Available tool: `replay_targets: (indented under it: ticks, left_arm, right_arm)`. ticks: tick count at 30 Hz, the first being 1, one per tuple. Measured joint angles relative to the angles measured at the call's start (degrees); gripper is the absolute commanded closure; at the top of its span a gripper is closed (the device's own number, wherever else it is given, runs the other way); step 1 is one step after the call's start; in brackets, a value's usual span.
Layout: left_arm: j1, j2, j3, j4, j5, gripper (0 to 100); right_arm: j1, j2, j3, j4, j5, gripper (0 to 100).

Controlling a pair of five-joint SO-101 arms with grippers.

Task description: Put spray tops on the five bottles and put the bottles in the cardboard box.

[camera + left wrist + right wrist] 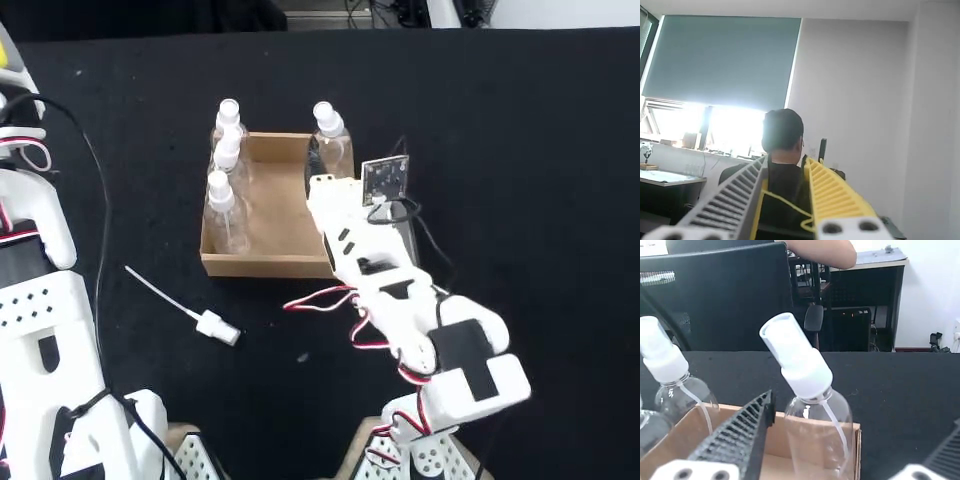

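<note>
Right gripper point(865, 410) sits spread wide at the cardboard box point(262, 264), its jaws on either side of a clear spray bottle point(815, 427) and not touching it. It holds nothing, so I read the bottle as standing on its own in the box's far corner on that arm's side, cap already fitted. Along the opposite wall of the box a row of three bottles point(228, 155) stands upright and close together, tucked against the cardboard so the middle of the box is open for more. That makes four capped bottles in the box; a fifth bottle I cannot find. One loose spray top point(217, 326), its dip tube trailing, lies on the desk point(520, 150) just outside the box's near wall — likely waiting for that bottle. Left gripper point(786, 159) is lifted well away from the box, jaws slightly parted and empty.
</note>
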Motion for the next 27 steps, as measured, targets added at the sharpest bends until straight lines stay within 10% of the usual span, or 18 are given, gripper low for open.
replay_targets:
  ticks: [10,27]
  left_arm:
    - [0.0,0.0,0.0,0.0,0.0,97]
    - [0.0,0.0,0.0,0.0,0.0,97]
  right_arm:
    - [0.0,-9.7,6.9,2.6,0.0,52.8]
    - [5.1,-39.5,10.6,46.2,-5.3,52.8]
